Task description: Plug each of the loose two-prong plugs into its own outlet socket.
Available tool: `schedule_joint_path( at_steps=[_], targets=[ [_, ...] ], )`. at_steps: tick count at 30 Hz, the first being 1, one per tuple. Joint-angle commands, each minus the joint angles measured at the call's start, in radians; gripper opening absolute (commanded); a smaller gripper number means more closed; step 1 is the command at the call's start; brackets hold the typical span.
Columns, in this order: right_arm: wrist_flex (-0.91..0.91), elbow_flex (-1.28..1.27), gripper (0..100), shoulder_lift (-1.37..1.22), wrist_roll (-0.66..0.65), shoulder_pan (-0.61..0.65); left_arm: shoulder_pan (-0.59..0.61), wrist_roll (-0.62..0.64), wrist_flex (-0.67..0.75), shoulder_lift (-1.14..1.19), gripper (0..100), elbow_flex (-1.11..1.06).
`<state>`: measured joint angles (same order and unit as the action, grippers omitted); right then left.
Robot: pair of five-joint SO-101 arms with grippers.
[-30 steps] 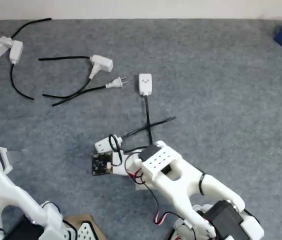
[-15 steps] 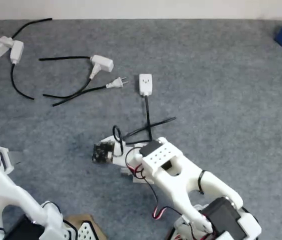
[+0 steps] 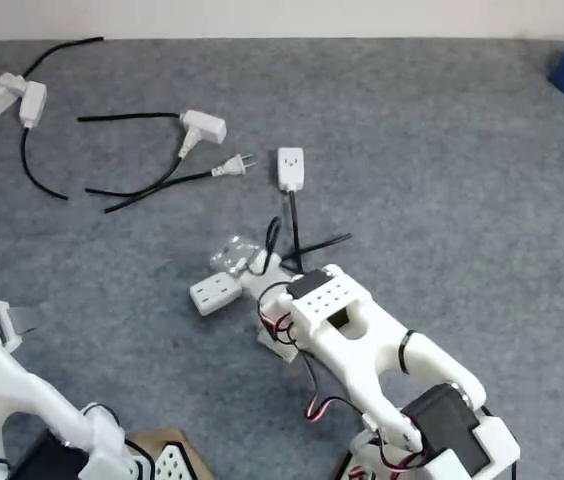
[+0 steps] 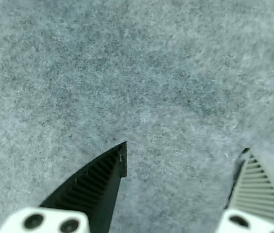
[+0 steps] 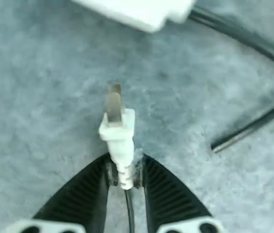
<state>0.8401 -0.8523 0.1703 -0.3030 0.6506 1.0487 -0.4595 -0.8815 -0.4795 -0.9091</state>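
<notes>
- With the plug (image 5: 118,138) pinched by its thin tail, the right pincer (image 5: 126,167) has the prongs pointing straight out ahead of its tips, with the plug's long axis in line with the pincer.
- Its fingers are shut on the plug's thin tail. The plug's cord runs back between them, and they touch nothing else.
- Just past the prongs is a white socket body (image 5: 137,10), apart from the prongs and not mated. Its slots are hidden, so I can't tell if the prongs face them.
- From above, the socket block (image 3: 215,293) lies flat, just beside the pincer and off to one side rather than dead ahead. It's probably the same body, but I can't confirm that.
- My read: the next move turns on squaring the prongs to the block's slot face, then pushing along the plug's axis. The right arm is much the nearer.
- Black cords (image 5: 244,34) cross close beside the pincer, so there's a snag risk on any swing.
- Farther ahead of the pincer is a single socket (image 3: 290,168), with a loose plug (image 3: 232,167) just beside it, prongs toward it and not inserted.
- The left pincer (image 4: 176,194) is well apart from the right one and from every socket. Its fingers are spread wide with nothing between them, above bare carpet (image 4: 127,73).
</notes>
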Motion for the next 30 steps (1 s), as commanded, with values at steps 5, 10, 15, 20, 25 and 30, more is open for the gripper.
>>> schedule_joint_path(
  at_steps=[5, 10, 15, 20, 25, 30],
  targets=[
    [0.18, 0.243, 0.7, 0.337, 0.121, 0.033, -0.216, 0.083, -0.18, -0.179, 35, 0.154],
    [0.096, 0.128, 0.7, 0.558, 0.133, 0.051, -0.584, 0.137, -0.456, -0.443, 35, 0.243],
    [-0.045, -0.166, 0.7, 0.792, 0.152, 0.166, -0.869, 0.21, -0.519, -0.625, 35, 0.245],
    [-0.042, -0.239, 0.7, 0.935, 0.133, 0.199, -0.954, 0.206, -0.537, -0.636, 35, 0.24],
    [-0.038, -0.248, 0.7, 0.946, 0.133, 0.202, -0.989, 0.206, -0.545, -0.636, 35, 0.236],
    [-0.042, -0.251, 0.7, 0.941, 0.133, 0.197, -0.99, 0.206, -0.563, -0.636, 35, 0.269]
  ],
)
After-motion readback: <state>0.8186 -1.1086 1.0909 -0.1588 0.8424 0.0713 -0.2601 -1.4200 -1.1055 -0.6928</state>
